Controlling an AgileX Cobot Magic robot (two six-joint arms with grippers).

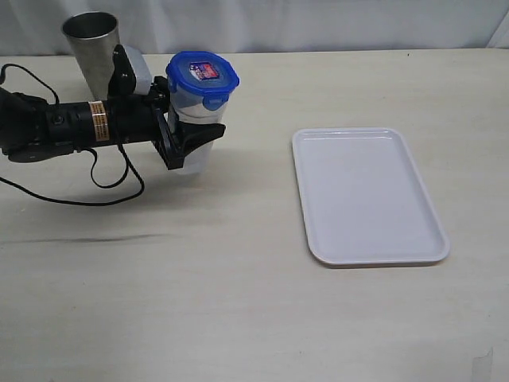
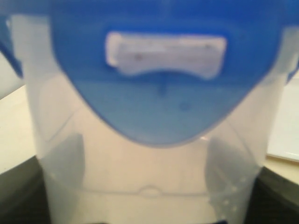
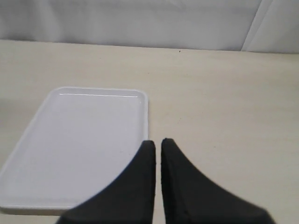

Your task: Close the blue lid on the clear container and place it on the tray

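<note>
My left gripper (image 1: 195, 142) clamps the jar (image 1: 188, 117), upright with the blue lid (image 1: 203, 76) seated on top. The tray (image 1: 367, 199) lies well apart toward my right, nearer my right gripper (image 3: 158, 149), whose fingers are pressed together, empty.

The lid (image 1: 203, 76) sits on the container (image 1: 198, 161), seemingly just right of the steel cup (image 1: 91, 40); the tray (image 1: 366, 199) lies well right.

A: Light?
B: Bright, even, diffuse; only faint soft shadows on the table (image 1: 238, 318).
A: Sharpness?
B: Exterior view crisp; in the left wrist view the blue lid (image 2: 159, 93) and the clear container (image 2: 140, 172) are smeared, too close for focus.
</note>
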